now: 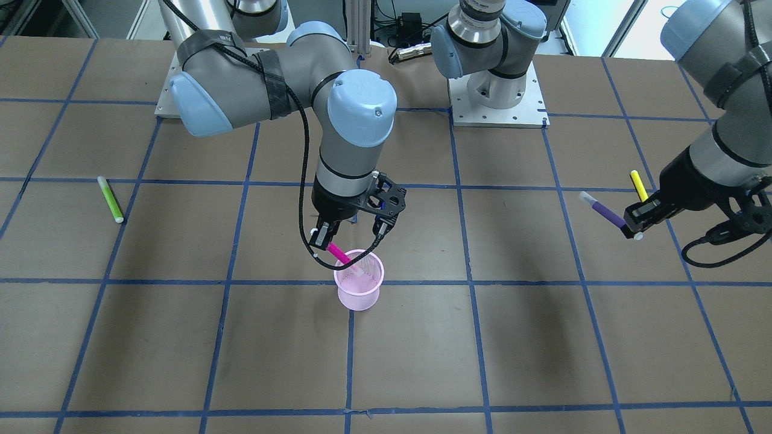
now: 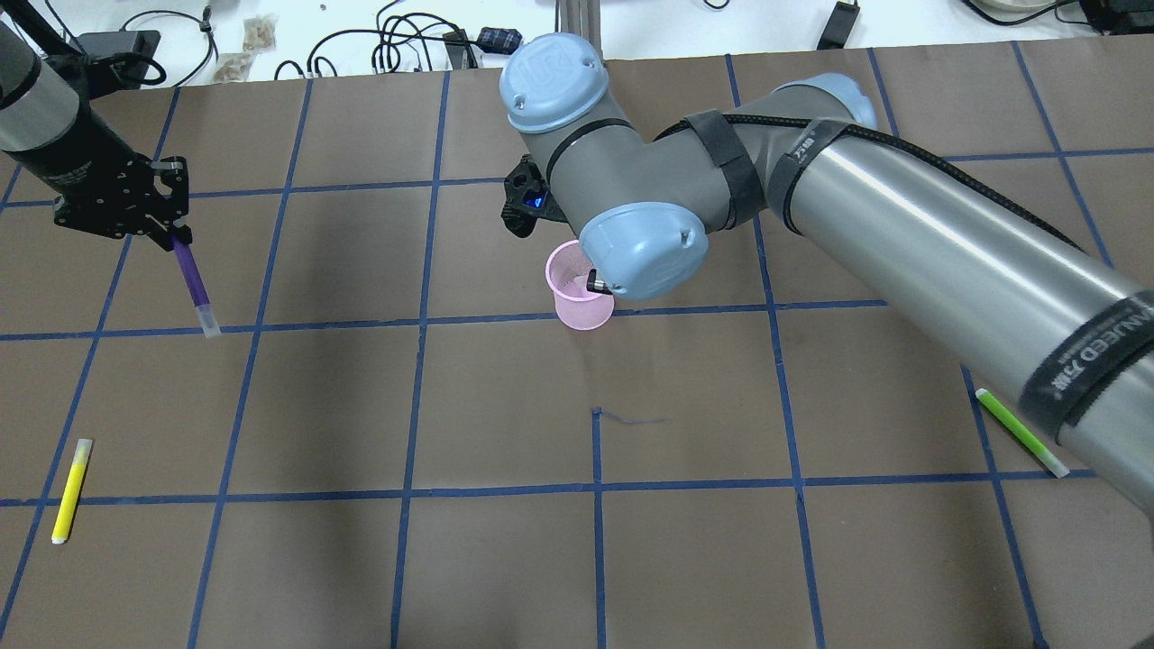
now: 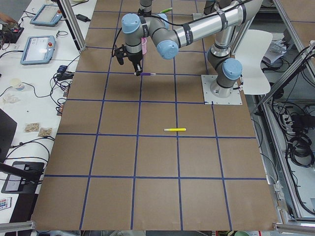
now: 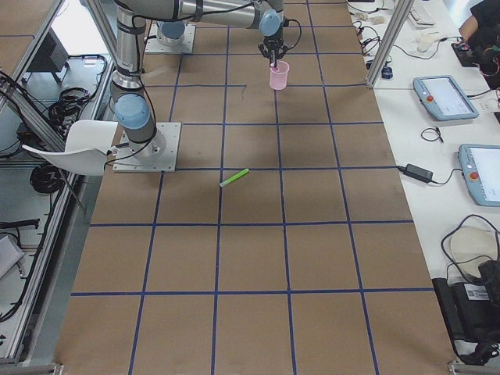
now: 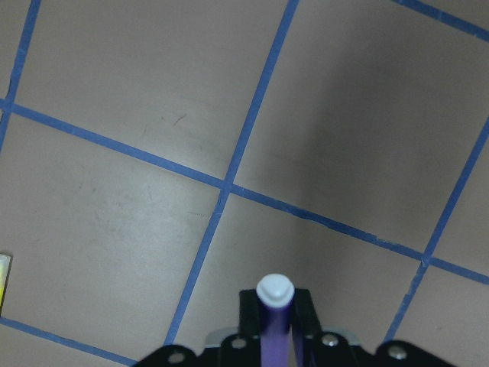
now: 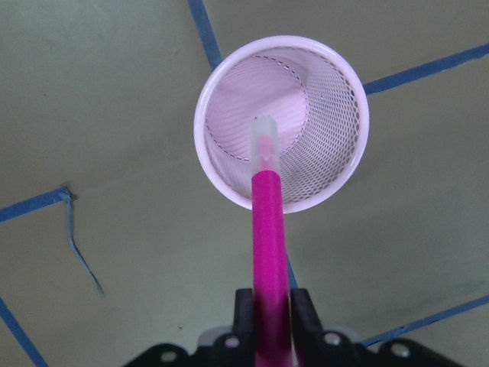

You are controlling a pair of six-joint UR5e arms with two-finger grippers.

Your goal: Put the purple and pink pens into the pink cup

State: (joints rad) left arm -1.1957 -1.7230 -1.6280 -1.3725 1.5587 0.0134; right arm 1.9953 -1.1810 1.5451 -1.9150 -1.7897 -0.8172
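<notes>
Currently, the right pincer (image 6: 263,306) is clamped on the rear end of the pink pen (image 6: 267,222); the pen's long axis runs straight out from the pincer, slanted downward; in the right wrist view its translucent cap end lies within the mouth of the pink cup (image 6: 353,145); the front-facing view agrees, showing the tip over the mouth; whether the tip sits below the rim cannot be determined. The cup stands upright near the middle of the counter (image 1: 543,337), directly beneath this pincer.

Assessment: the coming move turns on that alignment; a release or short descent along the pen's axis should drop it inside, though the slant risks the cap catching the mesh wall or tipping the cup.

The left pincer (image 1: 639,220) is clamped on the purple pen (image 1: 605,212), apparently off the counter and well apart from the cup, on the robot's left; that pen likewise projects lengthwise from its pincer; this arm is the farther one, its insertion not yet begun. A yellow pen (image 2: 70,489) and a green pen (image 1: 110,199) lie flat; neither is required.
</notes>
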